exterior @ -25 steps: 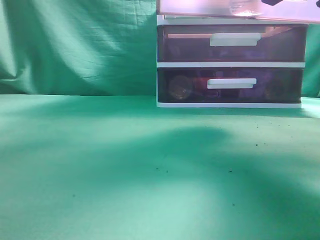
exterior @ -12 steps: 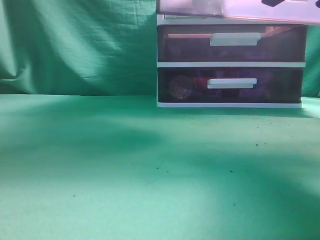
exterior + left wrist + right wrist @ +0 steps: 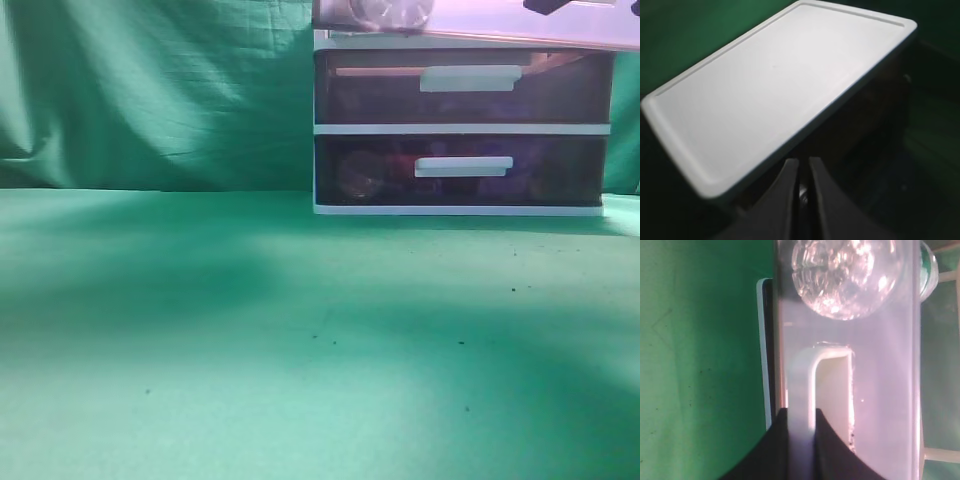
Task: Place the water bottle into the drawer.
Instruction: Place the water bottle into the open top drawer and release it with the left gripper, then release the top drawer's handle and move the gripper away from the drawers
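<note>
The right tool (image 3: pixel 801 422) pinches the white handle (image 3: pixel 802 385) of the drawer (image 3: pixel 880 390), the water bottle (image 3: pixel 840 275) lying inside beyond its fingertips; the left tool (image 3: pixel 801 172) is pressed nearly together.

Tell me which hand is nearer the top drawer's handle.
Right. The right hand is closed on the handle of the top drawer. The left hand sits above the unit's white top, closed on nothing.

We see our right gripper (image 3: pixel 801 422) clamped on the drawer (image 3: pixel 885 390) handle (image 3: pixel 802 385), bottle (image 3: pixel 845 275) behind its front.
</note>
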Robot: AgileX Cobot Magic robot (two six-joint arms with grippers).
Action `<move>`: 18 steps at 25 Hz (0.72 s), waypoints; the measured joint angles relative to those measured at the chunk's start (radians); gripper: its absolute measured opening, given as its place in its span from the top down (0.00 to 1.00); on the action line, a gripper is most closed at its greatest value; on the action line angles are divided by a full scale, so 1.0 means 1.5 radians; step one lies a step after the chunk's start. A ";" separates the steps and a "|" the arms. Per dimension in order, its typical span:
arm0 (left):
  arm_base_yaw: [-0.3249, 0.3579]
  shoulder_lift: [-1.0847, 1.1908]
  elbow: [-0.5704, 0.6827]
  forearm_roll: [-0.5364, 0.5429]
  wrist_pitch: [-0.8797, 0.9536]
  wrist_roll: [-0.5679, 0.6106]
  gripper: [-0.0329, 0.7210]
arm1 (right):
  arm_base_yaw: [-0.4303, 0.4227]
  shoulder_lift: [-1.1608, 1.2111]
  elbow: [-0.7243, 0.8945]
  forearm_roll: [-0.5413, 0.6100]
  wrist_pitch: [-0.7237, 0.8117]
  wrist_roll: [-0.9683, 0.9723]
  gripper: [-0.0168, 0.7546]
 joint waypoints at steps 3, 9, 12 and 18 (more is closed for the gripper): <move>0.000 -0.070 -0.002 0.106 0.120 -0.067 0.96 | 0.000 0.000 0.003 0.008 -0.033 0.001 0.87; 0.000 -0.180 -0.002 0.239 0.272 -0.139 0.96 | 0.000 0.001 -0.035 0.067 -0.045 0.001 0.87; 0.000 -0.236 -0.003 0.230 0.299 -0.141 0.96 | 0.002 0.005 -0.089 0.069 -0.004 -0.025 0.87; 0.000 -0.346 0.114 0.202 0.330 -0.144 0.96 | 0.002 0.056 -0.209 0.104 0.134 -0.136 0.87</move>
